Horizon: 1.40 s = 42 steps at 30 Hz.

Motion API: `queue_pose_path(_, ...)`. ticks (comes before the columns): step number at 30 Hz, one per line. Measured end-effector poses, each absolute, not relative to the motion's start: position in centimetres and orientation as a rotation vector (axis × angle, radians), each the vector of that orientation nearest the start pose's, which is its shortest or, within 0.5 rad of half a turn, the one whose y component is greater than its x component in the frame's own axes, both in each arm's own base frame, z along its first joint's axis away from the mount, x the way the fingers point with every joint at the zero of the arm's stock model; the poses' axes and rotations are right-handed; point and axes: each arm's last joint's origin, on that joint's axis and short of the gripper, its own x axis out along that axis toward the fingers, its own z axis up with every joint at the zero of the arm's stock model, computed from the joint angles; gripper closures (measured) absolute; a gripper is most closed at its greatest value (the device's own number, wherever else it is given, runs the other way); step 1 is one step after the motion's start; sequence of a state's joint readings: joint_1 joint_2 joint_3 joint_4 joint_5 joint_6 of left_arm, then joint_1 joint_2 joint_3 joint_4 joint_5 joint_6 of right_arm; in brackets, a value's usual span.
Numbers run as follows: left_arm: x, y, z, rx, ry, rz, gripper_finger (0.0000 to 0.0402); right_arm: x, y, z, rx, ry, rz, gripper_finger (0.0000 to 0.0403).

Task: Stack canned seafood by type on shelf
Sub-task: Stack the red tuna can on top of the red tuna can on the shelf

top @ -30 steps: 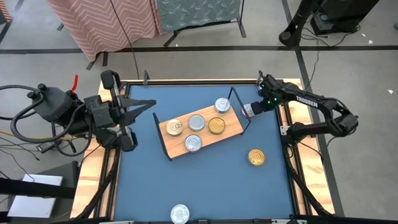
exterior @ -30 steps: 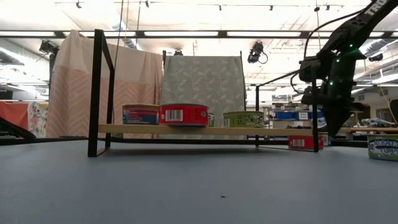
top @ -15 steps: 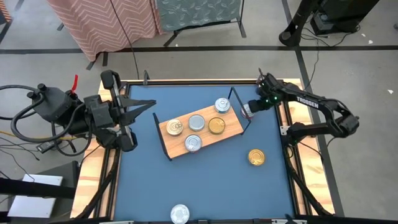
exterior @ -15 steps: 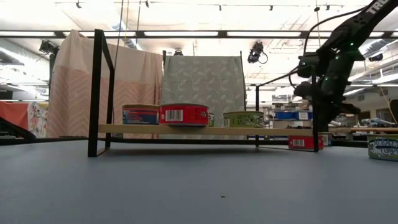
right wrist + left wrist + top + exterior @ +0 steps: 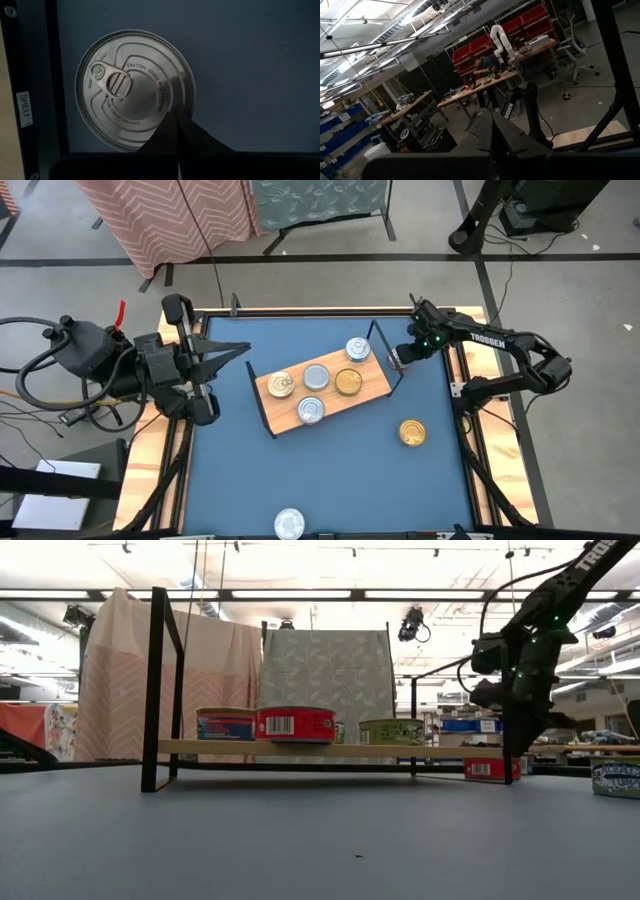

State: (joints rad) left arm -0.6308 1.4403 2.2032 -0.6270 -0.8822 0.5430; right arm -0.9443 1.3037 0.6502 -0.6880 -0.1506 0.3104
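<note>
Light comes from long ceiling strips [image 5: 300,593], which burn out to white in the low view and leave the shelf [image 5: 330,749] frame and arm as dark silhouettes. The high view is evenly and softly lit, with only faint shadows on the blue table [image 5: 330,480]. The left wrist view is dim and tilted, its near foreground a black blur. In the right wrist view the silver can lid [image 5: 135,90] is sharp with mild sheen, the fingers [image 5: 175,140] blurred dark.
</note>
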Motion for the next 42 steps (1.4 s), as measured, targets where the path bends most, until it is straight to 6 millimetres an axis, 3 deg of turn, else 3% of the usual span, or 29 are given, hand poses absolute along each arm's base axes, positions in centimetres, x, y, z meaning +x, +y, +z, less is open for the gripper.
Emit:
queue_pose_path(8,18.0,-10.4,59.0,0.448,-0.028,0.271,0.0396,11.0,-15.7,15.6,0.907,1.252,-0.935,0.0403)
queue_pose_path(21,18.0,-10.4,59.0,0.452,-0.028,0.272,0.0396,10.8,-16.1,15.9,0.908,1.214,-0.952,0.0403)
queue_pose_path(26,18.0,-10.4,59.0,0.451,-0.028,0.272,0.0396,10.3,-16.1,15.5,0.88,1.243,-1.072,0.0403)
queue_pose_path(36,18.0,-10.4,59.0,0.448,-0.029,0.272,0.0396,9.2,-16.9,15.6,0.89,1.213,-1.219,0.0403)
queue_pose_path(42,18.0,-10.4,59.0,0.448,-0.029,0.272,0.0396,9.3,-16.8,16.9,0.957,1.044,-1.149,0.0403)
